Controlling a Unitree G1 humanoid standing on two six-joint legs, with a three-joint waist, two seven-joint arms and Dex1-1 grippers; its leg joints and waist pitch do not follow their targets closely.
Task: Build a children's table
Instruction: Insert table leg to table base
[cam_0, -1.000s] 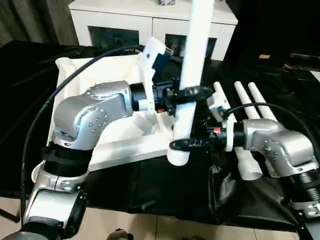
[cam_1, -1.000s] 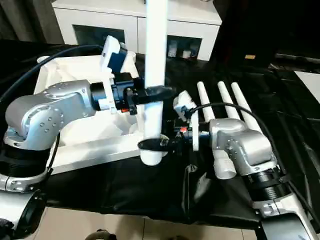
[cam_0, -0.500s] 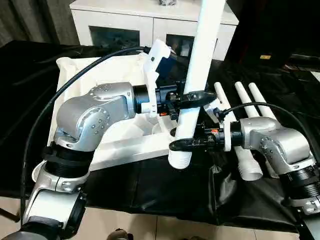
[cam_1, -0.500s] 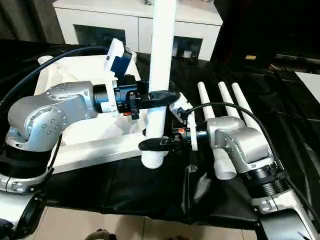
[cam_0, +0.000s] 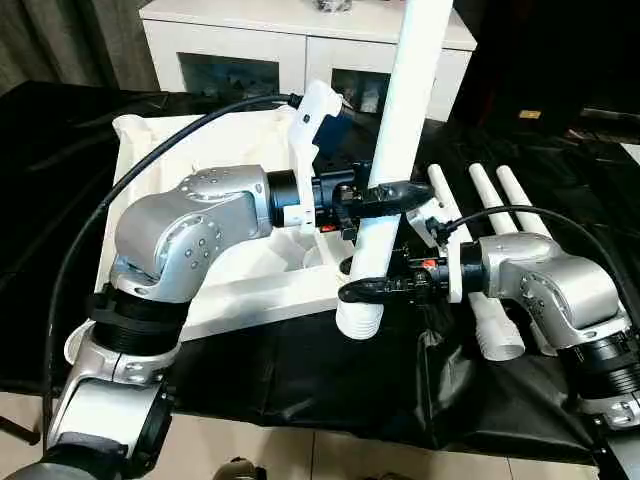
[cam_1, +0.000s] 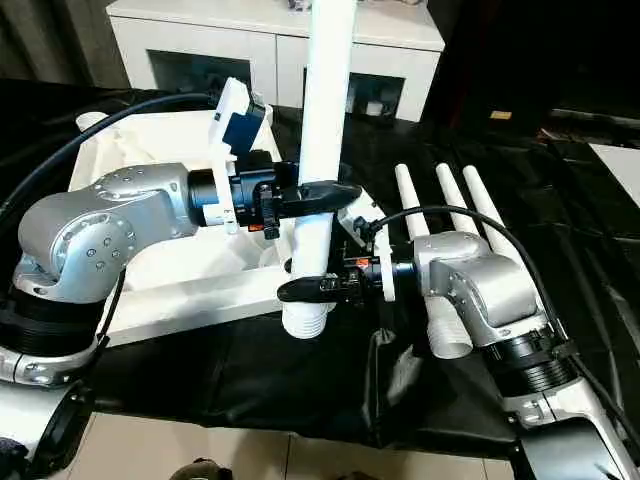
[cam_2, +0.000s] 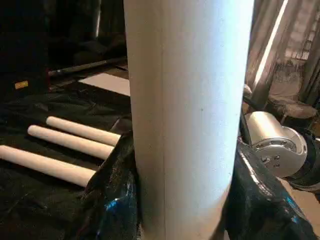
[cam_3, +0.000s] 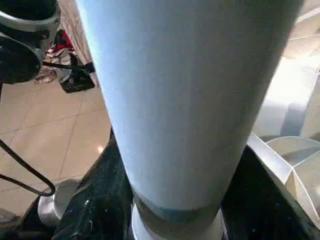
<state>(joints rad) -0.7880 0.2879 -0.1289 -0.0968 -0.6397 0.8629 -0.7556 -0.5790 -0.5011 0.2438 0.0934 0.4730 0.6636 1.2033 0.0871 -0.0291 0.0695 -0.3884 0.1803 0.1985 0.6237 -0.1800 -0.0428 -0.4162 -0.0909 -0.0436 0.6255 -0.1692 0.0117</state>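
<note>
So both claws are clamped on the same white leg (cam_0: 395, 150), standing nearly upright mid-frame: the left claw (cam_0: 385, 195) grips it partway up, the right claw (cam_0: 375, 288) just above the threaded end. The tabletop (cam_0: 200, 150) lies underside up at left. That end hangs just off the tabletop's near corner, so I'd bet on it missing the corner socket (cam_3: 295, 150), or the two grips twisting the leg crooked.

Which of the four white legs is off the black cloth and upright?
The leg between the arms: it stands nearly upright, gripped by both the left gripper and right gripper. The other three legs lie flat, side by side.
</note>
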